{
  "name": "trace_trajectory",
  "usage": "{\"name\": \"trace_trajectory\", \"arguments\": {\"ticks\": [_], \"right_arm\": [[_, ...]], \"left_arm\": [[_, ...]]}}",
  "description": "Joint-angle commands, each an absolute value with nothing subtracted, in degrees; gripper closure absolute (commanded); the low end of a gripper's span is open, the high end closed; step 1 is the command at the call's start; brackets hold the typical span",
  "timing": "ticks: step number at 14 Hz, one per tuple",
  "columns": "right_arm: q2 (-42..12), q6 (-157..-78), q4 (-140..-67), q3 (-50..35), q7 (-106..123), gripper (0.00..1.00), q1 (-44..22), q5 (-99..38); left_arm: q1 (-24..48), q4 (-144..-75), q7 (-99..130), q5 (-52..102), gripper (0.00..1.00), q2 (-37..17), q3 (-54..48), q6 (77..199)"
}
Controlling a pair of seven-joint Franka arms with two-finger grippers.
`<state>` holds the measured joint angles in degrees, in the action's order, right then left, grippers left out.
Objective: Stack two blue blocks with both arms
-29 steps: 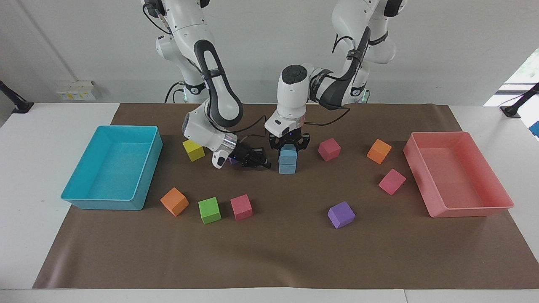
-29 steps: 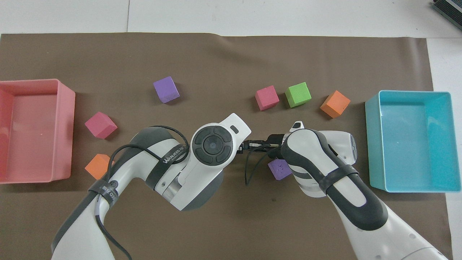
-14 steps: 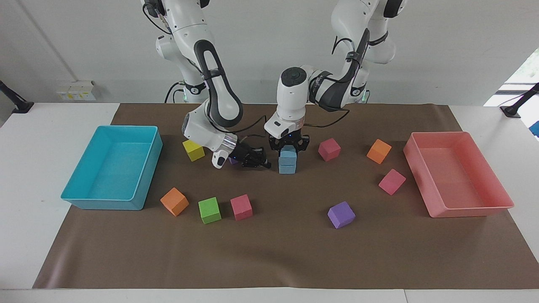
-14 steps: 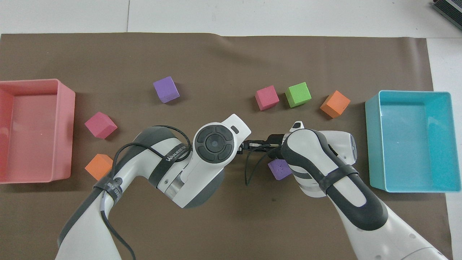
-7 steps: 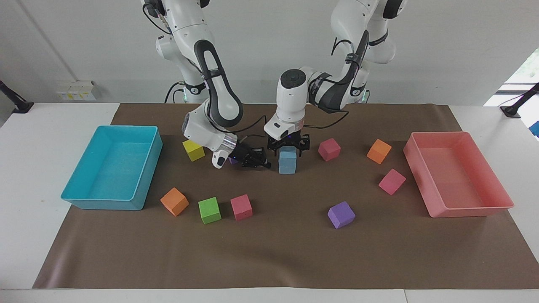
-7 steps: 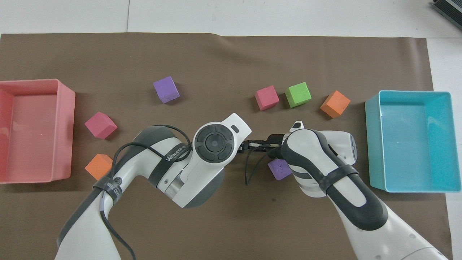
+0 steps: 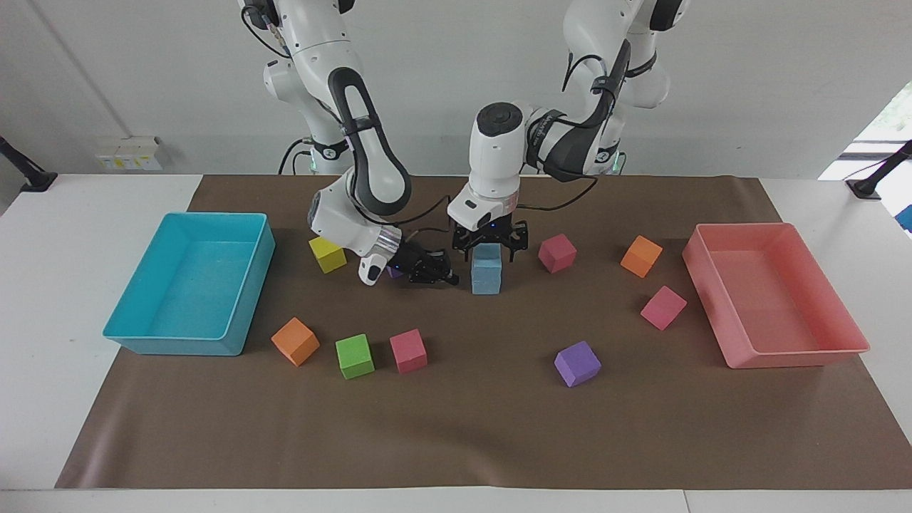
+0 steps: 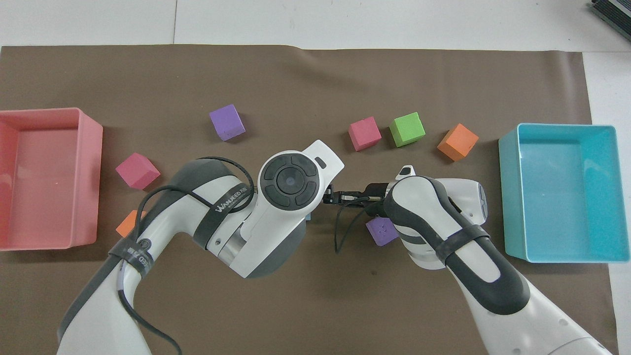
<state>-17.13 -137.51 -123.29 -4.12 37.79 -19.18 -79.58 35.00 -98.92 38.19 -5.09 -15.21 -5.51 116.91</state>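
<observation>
Left hand (image 7: 489, 246) is seen spread open just above the blue stack, its fingers (image 7: 461, 246) standing apart to either side of the upper blue block (image 7: 487, 254) with nothing gripped. Directly under this hand the lower blue block (image 7: 486, 283) rests on the worktop (image 7: 463, 427), and the upper block sits squarely on it, so the stack appears to be built and released. Right hand (image 7: 436, 274) is held low just beside the stack, toward the right arm's end, with its fingertips closed together and nothing between them.

The stacking itself is judged done: both blue cubes are in one column, and neither is held. What seems left is only for the left hand to be lifted clear without the top block being brushed, and for the right hand to be drawn away from the column's side.

In the overhead view the stack is covered almost entirely by the left arm's wrist, so the alignment of the two blocks can be read from the facing view alone. A purple cube (image 8: 380, 230) is partly hidden under the right arm. Whether the right hand touches the lower block cannot be told.
</observation>
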Motion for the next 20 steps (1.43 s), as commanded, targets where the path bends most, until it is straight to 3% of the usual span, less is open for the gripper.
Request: {"name": "trace_trajectory", "arguments": {"ticks": [1, 11, 16, 20], "right_arm": [[-17.14, -137.64, -123.22, -4.39, 40.69, 1.00, -18.90, -81.74], [-16.44, -137.81, -121.64, -4.04, 40.25, 1.00, -17.58, -81.83], [-12.49, -137.90, -121.64, -3.69, 38.85, 1.00, -14.16, -79.64], [-8.10, -137.55, -121.73, -3.78, 30.18, 1.00, -10.21, -68.50]], "left_arm": [[34.55, -96.24, 38.67, -5.10, 0.01, -13.37, -4.40, 111.63], [19.97, -90.35, 24.02, -5.19, 0.02, -7.56, -3.87, 96.96], [11.88, -90.09, 14.79, -3.52, 0.02, -4.57, -3.78, 93.08], [8.09, -89.91, 11.62, -3.60, 0.01, -3.69, -3.78, 91.67]]}}
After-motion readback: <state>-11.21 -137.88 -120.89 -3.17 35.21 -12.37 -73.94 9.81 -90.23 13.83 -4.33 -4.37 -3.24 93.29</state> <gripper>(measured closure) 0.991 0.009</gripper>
